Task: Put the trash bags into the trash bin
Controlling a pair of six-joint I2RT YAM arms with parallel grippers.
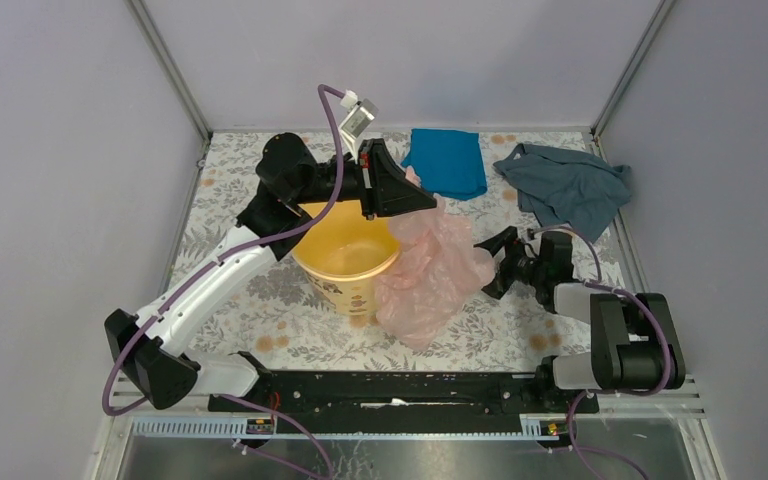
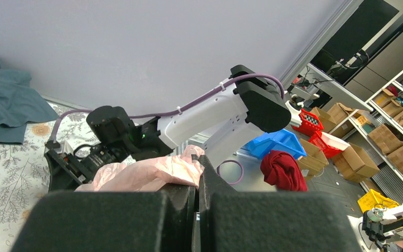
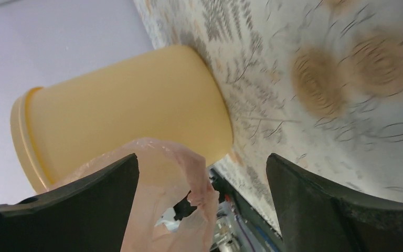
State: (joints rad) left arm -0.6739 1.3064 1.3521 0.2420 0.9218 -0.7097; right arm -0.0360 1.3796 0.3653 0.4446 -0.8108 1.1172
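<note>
Folds of the trash bag (image 1: 428,270) lie nearest, where its lower end hangs free above the flower-patterned desk (image 1: 260,300), just right of the trash bin (image 1: 345,290) and against its side. The pale-pink film is wholly outside the bin, hanging down from the left gripper.

To the bag's right, low over the desk, the right gripper (image 1: 488,265) points at it with its jaws wide apart. Its wrist view shows the gripper (image 3: 202,157) with a loop of bag (image 3: 160,173) between the spread fingers and the bin's wall (image 3: 126,105) behind; whether the film touches a finger I cannot tell.

Further back, the left gripper (image 1: 422,198) hangs high up, to the right of the bin, jaws together and clamped on the bag's top edge. In its wrist view the gripper (image 2: 197,181) has the pink film (image 2: 147,173) bunched at the pinch.

At the far side a bright blue cloth (image 1: 447,160) and a grey-blue cloth (image 1: 565,185) lie on the desk, apart from each other
</note>
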